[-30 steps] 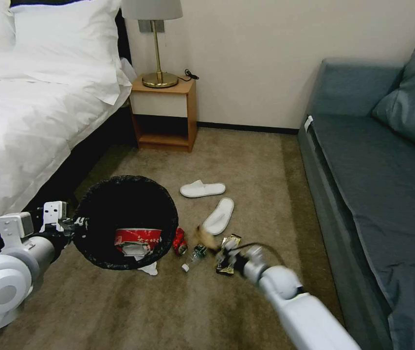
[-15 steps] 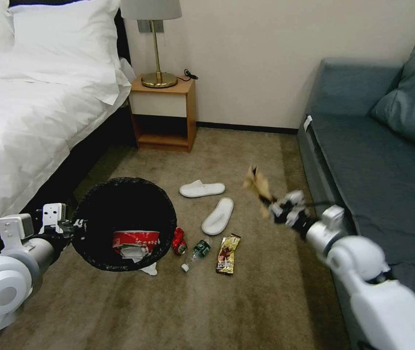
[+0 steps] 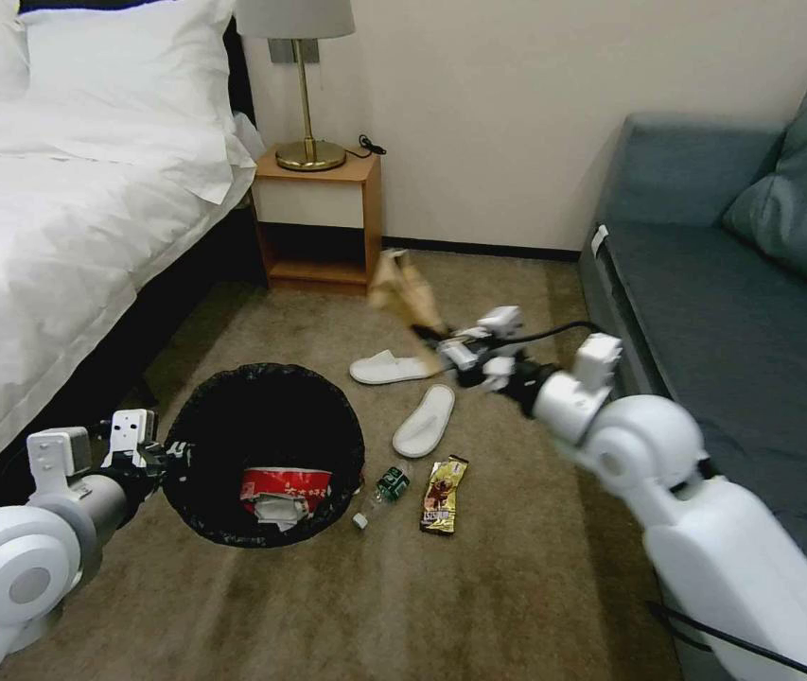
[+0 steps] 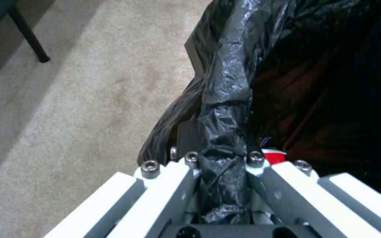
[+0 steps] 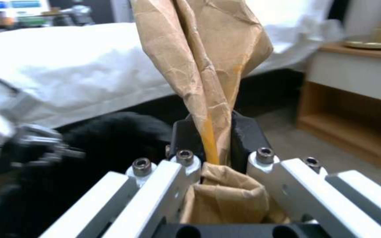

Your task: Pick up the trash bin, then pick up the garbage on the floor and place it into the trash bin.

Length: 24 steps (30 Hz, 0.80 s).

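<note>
- Trash bin (image 3: pixel 264 454), round and lined with a black bag, hangs low over the carpet beside the bed (image 3: pixel 53 218); the left gripper (image 3: pixel 152 457) pinches its rim, jaws pressed on the plastic.
- Right gripper (image 3: pixel 450 350), raised above the white slippers (image 3: pixel 394 367), clamps a crumpled brown paper bag (image 3: pixel 403 284).
- Green bottle (image 3: pixel 387 485) and gold-brown wrapper (image 3: pixel 444 493) lie on the carpet just beside the bin.

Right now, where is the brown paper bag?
In the head view the paper bag is off the floor, pinched in the right pincer above the slippers, right of the bin.
</note>
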### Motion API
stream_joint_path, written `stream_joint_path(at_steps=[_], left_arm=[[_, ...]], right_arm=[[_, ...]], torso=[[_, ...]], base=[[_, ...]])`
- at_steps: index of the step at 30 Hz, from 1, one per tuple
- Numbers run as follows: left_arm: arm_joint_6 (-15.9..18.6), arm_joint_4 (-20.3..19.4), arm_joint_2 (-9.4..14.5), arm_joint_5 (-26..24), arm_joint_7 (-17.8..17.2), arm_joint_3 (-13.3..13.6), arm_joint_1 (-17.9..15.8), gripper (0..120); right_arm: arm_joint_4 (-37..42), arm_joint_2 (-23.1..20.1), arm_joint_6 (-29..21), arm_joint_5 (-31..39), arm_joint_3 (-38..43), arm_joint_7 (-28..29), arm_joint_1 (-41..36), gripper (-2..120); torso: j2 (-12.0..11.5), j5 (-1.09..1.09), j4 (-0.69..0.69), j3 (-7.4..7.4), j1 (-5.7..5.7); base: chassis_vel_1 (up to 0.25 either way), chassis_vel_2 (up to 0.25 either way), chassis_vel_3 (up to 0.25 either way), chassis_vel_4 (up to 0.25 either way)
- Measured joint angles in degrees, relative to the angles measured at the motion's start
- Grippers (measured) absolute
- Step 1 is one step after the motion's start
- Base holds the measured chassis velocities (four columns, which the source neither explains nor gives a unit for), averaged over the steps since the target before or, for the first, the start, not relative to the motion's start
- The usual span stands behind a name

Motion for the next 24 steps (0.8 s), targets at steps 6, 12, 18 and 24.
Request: stream_joint_path(at_steps=[6,12,18,24], left_arm=[[0.0,0.0,0.3,-1.9,-0.7,0.4,0.1,2],[0.0,0.0,0.2,-2.2,-1.1,0.6,0.1,2],[0.0,0.1,0.4,-2.3,-1.2,1.1,-0.1,2],[0.0,0.1,0.3,-2.2,-1.5,1.9,-0.2,2]], right_arm=[[0.3,1.1,-0.2,1.2,-7.4,1.2,3.5,8],[-0.2,1.5,-0.3,1.3,-12.1,2.0,4.6,8],[-0.4,3.1,-0.5,0.0,-14.7,5.0,4.5,26],[-0.1,3.6,-0.5,-0.9,-16.1,5.3,4.4,48]], torso=[[0.0,0.0,0.0,0.0,0.0],[0.0,0.0,0.0,0.0,0.0],[0.0,0.01,0.0,0.0,0.0],[0.0,0.01,0.0,0.0,0.0]], base=[[0.0,0.0,0.0,0.0],[0.0,0.0,0.0,0.0],[0.0,0.0,0.0,0.0],[0.0,0.0,0.0,0.0]])
